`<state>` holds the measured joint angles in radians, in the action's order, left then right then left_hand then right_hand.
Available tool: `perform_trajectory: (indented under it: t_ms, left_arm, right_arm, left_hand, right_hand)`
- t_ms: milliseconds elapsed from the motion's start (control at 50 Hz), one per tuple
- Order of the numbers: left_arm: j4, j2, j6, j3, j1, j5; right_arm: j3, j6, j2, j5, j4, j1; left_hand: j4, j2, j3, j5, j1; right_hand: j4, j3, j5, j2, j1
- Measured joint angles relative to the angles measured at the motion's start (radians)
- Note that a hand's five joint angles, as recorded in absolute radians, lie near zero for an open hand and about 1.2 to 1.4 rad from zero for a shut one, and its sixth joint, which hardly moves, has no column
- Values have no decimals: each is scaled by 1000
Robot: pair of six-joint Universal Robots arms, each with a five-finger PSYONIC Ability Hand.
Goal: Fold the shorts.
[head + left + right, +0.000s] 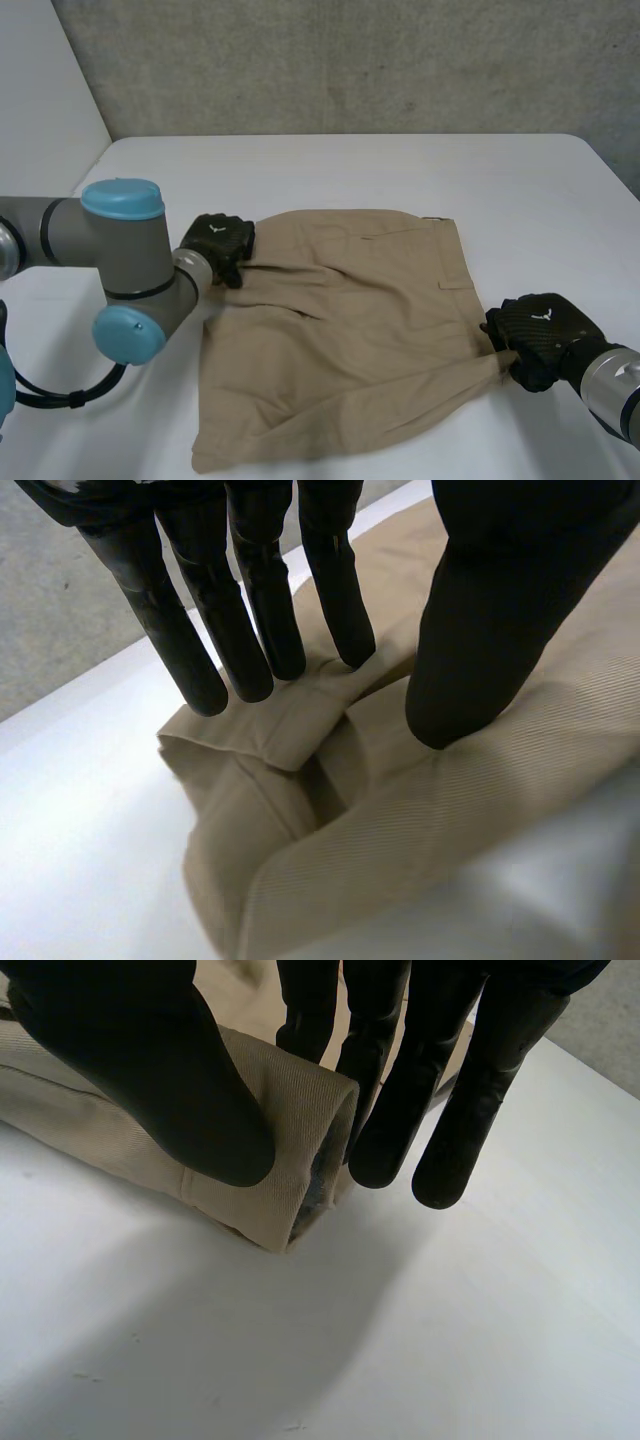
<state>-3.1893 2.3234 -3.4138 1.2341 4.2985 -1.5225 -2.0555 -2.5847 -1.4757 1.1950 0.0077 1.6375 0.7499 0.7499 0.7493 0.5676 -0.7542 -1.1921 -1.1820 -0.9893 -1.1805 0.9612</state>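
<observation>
Both of my hands are on the khaki shorts (350,330), which lie spread and somewhat rumpled in the middle of the white table (400,165). My left hand (220,245) sits at the cloth's 10 o'clock corner. In its wrist view the straight fingers (255,630) are over one side of a raised fold and the thumb (480,630) is over the other, but I don't have that corner pinched yet.

My right hand (540,335) is at the 4 o'clock corner. There the thumb (150,1070) lies on top of a doubled hem and the fingers (400,1110) reach behind it, nipping the cloth between them.

I judge that I hold only the 4 o'clock corner, so the cloth lies slack and can't yet be carried over as one sheet. The 7 o'clock corner lies loose and may drag when lifted, so both hands should rise together once the left has hold too.
</observation>
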Motion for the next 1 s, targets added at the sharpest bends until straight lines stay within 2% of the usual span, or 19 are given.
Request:
perform_trajectory:
  t_ms: [700, 1000]
  left_arm:
    - [-19, -109, 7, 123, -67, 8]
    - [-20, -73, -1, 102, -54, 17]
  right_arm:
    - [0, 2, 0, 0, 0, 1]
    - [0, 2, 0, 1, 2, 1]
  left_hand:
    - [28, 27, 30, 36, -27]
    - [12, 17, 19, 27, -13]
  right_hand:
    - [0, 0, 0, 0, 0]
    - [0, 0, 0, 0, 0]
